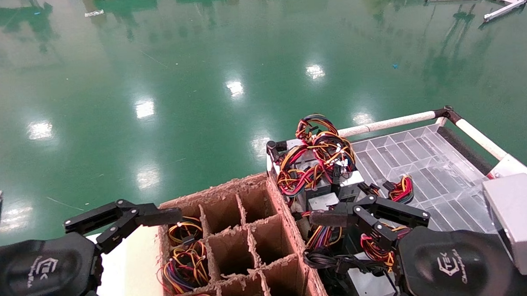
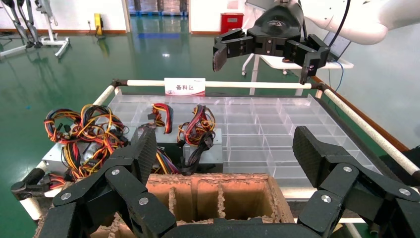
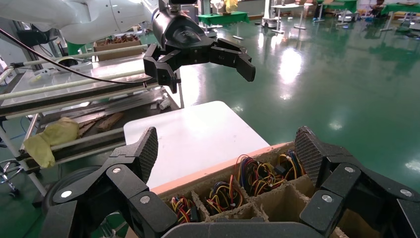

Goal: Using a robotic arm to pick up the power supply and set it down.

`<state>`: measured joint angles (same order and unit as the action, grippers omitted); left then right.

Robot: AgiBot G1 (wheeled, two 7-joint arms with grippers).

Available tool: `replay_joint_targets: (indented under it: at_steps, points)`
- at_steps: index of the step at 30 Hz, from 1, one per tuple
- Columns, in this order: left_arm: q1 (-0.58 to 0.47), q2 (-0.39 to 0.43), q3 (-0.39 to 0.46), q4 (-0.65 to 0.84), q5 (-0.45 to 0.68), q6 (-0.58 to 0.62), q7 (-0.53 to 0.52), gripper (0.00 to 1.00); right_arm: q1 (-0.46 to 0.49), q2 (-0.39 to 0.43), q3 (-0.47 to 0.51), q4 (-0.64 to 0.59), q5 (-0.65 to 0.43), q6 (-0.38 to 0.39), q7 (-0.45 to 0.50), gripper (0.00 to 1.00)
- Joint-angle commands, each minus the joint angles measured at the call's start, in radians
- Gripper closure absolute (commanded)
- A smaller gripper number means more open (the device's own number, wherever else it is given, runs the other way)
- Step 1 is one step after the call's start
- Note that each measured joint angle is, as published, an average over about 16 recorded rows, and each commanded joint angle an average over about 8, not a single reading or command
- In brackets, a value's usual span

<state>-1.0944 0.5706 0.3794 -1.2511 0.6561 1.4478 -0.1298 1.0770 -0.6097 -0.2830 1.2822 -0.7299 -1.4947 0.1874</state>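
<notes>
Nearest, both grippers hung with fingers spread over the cardboard crate (image 1: 244, 236), the left gripper (image 1: 130, 218) at its left edge, the right gripper (image 1: 358, 219) just right, above the power supply (image 1: 322, 201) and its wires (image 1: 316, 159) beyond.

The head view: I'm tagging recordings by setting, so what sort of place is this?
Probably a factory or workshop floor: glossy green floor, a cart of wired power supplies, and a cardboard divider crate for packing them.
</notes>
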Motion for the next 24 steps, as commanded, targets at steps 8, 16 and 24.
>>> replay_joint_targets:
  at_steps: [8, 16, 24]
  points:
    - [0.000, 0.000, 0.000, 0.000, 0.000, 0.000, 0.000, 1.00, 0.000, 0.000, 0.000, 0.000, 0.000, 0.000, 0.000, 0.00]
    - [0.000, 0.000, 0.000, 0.000, 0.000, 0.000, 0.000, 1.00, 0.000, 0.000, 0.000, 0.000, 0.000, 0.000, 0.000, 0.00]
    - [0.000, 0.000, 0.000, 0.000, 0.000, 0.000, 0.000, 1.00, 0.000, 0.000, 0.000, 0.000, 0.000, 0.000, 0.000, 0.00]
